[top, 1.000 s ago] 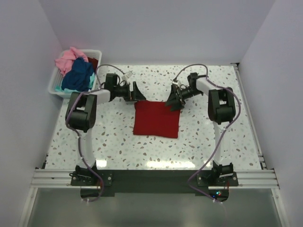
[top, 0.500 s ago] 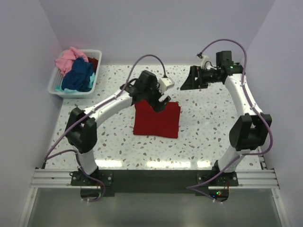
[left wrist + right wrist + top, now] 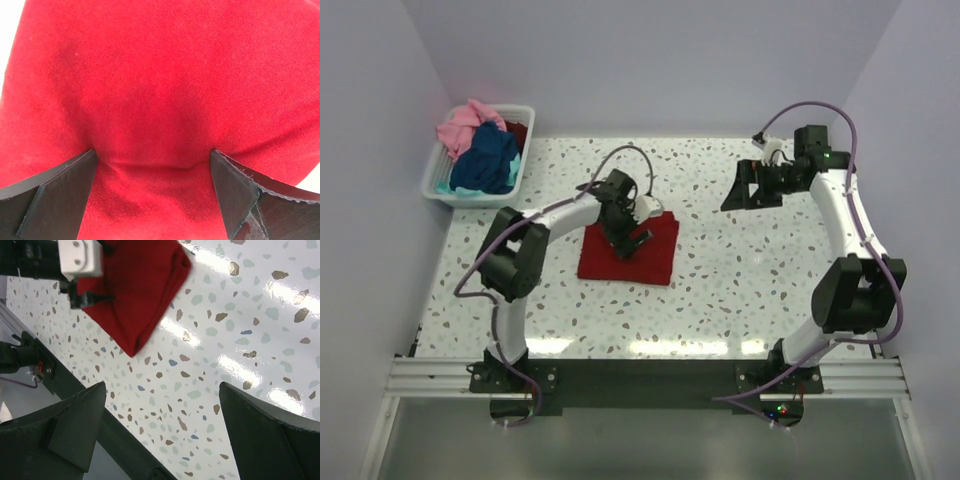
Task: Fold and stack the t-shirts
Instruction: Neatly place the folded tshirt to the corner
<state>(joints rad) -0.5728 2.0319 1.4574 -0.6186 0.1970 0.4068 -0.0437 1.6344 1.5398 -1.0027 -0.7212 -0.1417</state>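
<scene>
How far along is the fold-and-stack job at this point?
Done: one red t-shirt lies folded on the table. In hand: the left gripper, open, presses on it; the right gripper hangs open, aside. Left: the heap of shirts, pink, navy and teal, in the white basket.

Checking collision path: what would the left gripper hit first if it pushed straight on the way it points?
The folded red t-shirt, directly ahead of the left gripper; its open fingers look to be touching the cloth, with the table presumably underneath.
</scene>
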